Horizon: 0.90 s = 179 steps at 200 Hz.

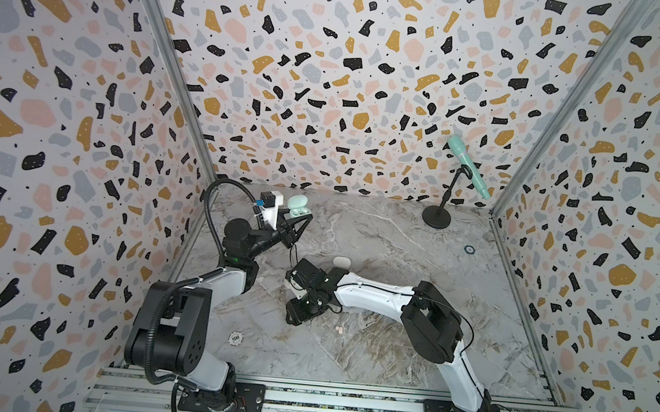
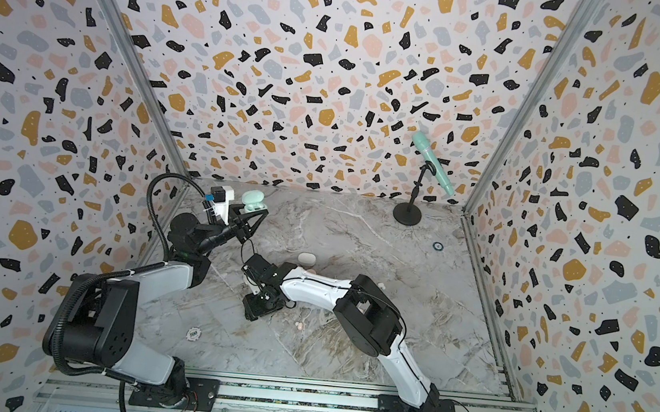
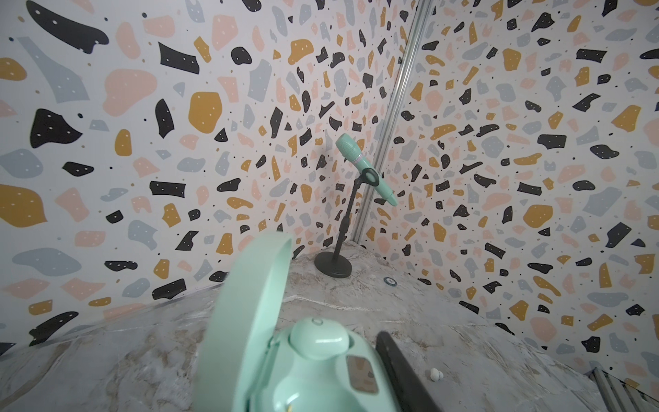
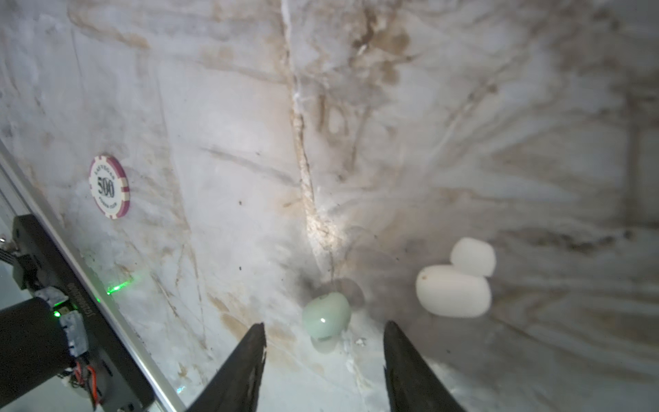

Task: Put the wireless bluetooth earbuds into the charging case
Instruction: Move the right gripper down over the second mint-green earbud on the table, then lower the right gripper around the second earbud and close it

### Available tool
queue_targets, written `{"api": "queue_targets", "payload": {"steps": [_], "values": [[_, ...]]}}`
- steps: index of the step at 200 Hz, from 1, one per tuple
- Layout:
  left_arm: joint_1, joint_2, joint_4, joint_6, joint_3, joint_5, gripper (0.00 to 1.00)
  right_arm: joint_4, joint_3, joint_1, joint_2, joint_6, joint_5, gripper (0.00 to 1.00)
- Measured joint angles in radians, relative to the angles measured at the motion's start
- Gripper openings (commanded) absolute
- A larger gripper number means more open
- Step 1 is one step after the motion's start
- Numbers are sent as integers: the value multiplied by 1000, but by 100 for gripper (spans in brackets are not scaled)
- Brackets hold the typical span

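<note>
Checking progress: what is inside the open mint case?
One mint earbud sits in the mint case. The other socket looks empty, though the view's edge cuts part of it off.

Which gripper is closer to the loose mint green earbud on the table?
Right. The right gripper hangs just short of the mint earbud, jaws open; the left gripper is far off at the back, clamped on the open mint case.

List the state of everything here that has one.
Mint charging case: lid open, one mint earbud seated.
Left gripper: jaws shut on the case.
Right gripper: jaws open, just short of the loose mint earbud.
Loose mint earbud: lying on the table, ungrasped.
Two pale earbuds: on the table, apart from each other.
White case: closed, on the table.
Microphone: tilted in its stand.
</note>
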<state>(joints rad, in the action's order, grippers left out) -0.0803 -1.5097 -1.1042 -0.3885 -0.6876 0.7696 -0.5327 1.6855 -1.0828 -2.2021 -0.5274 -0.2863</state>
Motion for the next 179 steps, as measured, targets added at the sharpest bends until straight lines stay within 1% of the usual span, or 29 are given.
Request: {"api": "queue_targets", "payload": {"steps": [37, 63, 89, 148, 179], "values": [[1, -2, 0, 8, 0, 0, 35, -67, 28, -4, 0, -97, 55, 48], [1, -2, 0, 8, 0, 0, 35, -116, 95, -15, -1, -139, 92, 44], [1, -2, 0, 8, 0, 0, 35, -148, 165, -19, -13, -170, 116, 43], [17, -2, 13, 31, -1, 0, 35, -274, 328, -35, -156, -205, 159, 41], [36, -2, 11, 29, -1, 0, 35, -338, 382, -40, -194, -222, 186, 39]]}}
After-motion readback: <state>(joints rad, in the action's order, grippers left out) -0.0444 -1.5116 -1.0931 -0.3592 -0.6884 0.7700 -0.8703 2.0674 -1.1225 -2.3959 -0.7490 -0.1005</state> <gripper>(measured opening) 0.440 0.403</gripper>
